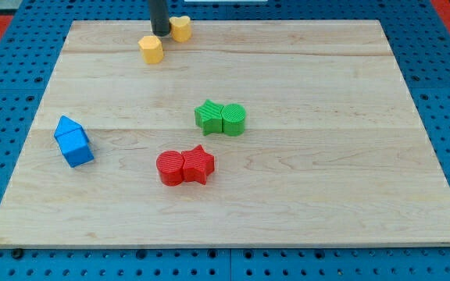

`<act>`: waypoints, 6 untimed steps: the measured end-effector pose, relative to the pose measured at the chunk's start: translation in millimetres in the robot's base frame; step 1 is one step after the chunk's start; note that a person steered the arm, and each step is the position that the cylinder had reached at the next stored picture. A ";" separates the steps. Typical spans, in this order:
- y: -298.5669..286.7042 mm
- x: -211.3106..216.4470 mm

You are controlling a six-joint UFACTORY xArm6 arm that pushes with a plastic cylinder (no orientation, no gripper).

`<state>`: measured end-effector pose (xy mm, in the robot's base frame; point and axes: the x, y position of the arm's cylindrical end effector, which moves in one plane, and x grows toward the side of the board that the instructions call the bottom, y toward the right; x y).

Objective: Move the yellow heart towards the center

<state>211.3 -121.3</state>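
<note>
Because the rod carries no pincer, jaw state: not applicable — my tip (160, 33) is a plain rod end, nothing to open or close.
Tip position: at the view's top, near the board's far edge, between the two yellow blocks and close beside both; contact cannot be confirmed.
Task block: yellow heart (180, 28) — judged to be the notched block just to the view's right of my tip; at this size the shape is not certain.
Second yellow block: yellow block (151, 48) — just below and to the view's left of my tip, shape unclear.
Risk, wrong block: the two yellow blocks sit near each other, so a push could carry the wrong one.
Risk, edge: the heart lies near the wooden board's (326, 218) top edge; a sideways push could slide it off.
Risk, centre: green pair (220, 119) sits near the middle; an overlong push could strike it.
Count, yellow: two.
Count, green: two, touching.
Count, red: two (185, 166), touching.
Count, blue: two (73, 141), touching.
Count, total: eight.
</note>
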 end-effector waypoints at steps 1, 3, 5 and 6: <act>-5.5 -19.9; 127.8 24.1; 136.5 92.1; 136.5 95.3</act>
